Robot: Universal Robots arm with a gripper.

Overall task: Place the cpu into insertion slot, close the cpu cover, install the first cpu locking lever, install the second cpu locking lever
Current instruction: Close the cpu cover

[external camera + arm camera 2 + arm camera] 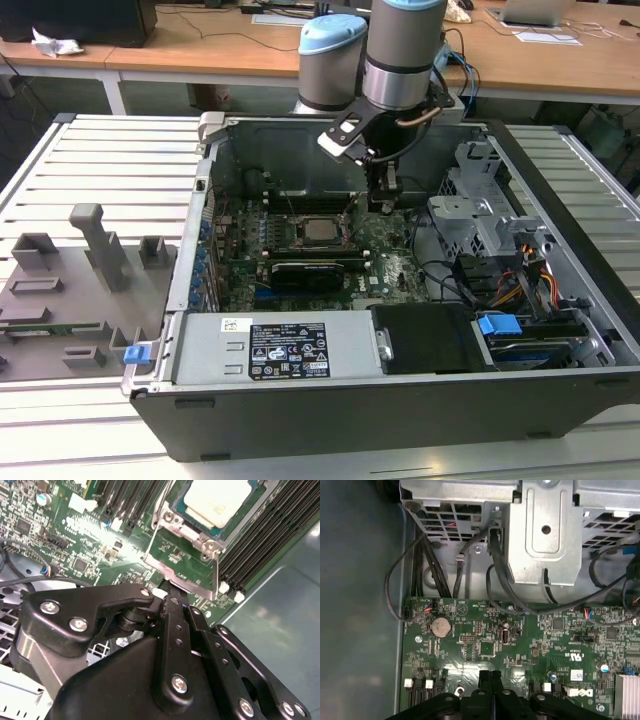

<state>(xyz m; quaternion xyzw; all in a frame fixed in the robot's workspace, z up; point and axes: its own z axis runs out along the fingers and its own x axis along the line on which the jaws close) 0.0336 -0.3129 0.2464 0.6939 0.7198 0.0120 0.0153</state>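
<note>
The cpu, a square chip with a silver-grey face, lies in the insertion slot on the green board. The silvery cpu cover stands open on its hinge beside it, with the chip's face uncovered. My gripper hangs low over the board, to the exterior view's right of the socket. In the second wrist view its tips sit just off the socket's metal edge. The black fingers are pressed together and I see nothing between them.
Long black memory slots flank the socket and a black card lies in front of it. A silvery drive cage with cables stands on the exterior view's right. The power supply fills the case front. A grey fixture plate lies outside.
</note>
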